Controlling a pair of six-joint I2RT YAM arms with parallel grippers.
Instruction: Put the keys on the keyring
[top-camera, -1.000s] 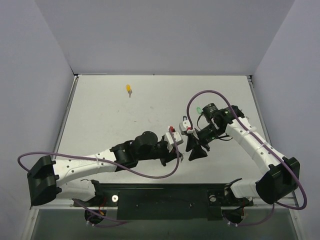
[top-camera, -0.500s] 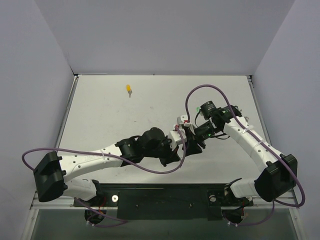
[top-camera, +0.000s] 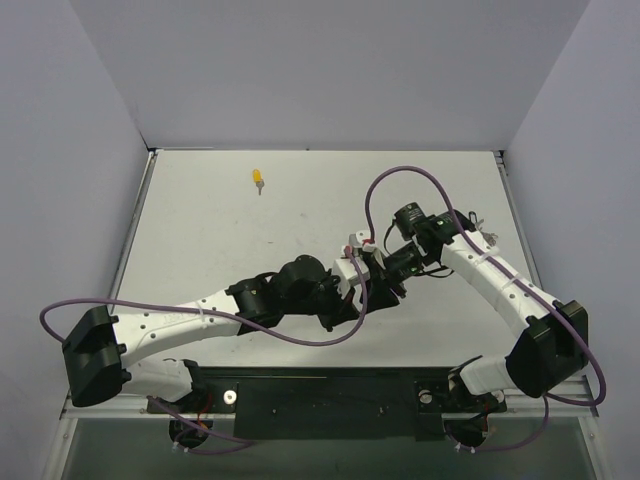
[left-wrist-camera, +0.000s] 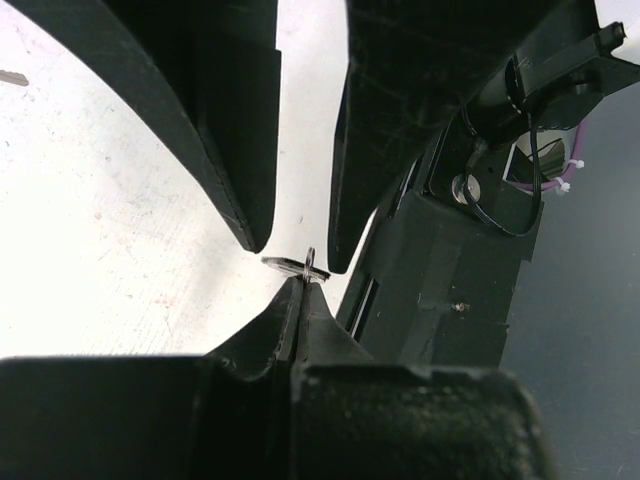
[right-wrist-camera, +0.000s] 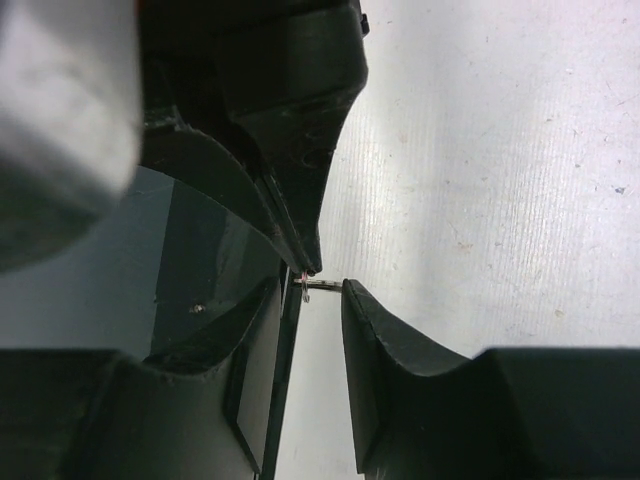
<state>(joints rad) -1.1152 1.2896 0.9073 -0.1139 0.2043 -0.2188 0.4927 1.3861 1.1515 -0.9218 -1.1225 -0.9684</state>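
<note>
left gripper (left-wrist-camera: 300, 288): its fingers are shut tight together and pinch a small silver piece (left-wrist-camera: 309, 264) right at the tips
small silver piece: thin and shiny, it sticks out from the pinched tips; too tiny to tell if it is a key or a bit of the keyring
right gripper (right-wrist-camera: 313, 292): its fingers are apart, one on each side of the small silver piece, very close; in its own wrist view the finger at 3 o'clock touches the end of the piece
where they meet: a little toward 3 o'clock from the middle of the table (top-camera: 200, 250), tip to tip
yellow key (top-camera: 258, 178): lies alone on the table, far off at 11 o'clock, well apart from both grippers
keyring: the arms hide that spot from above, so its loop cannot be picked out
</note>
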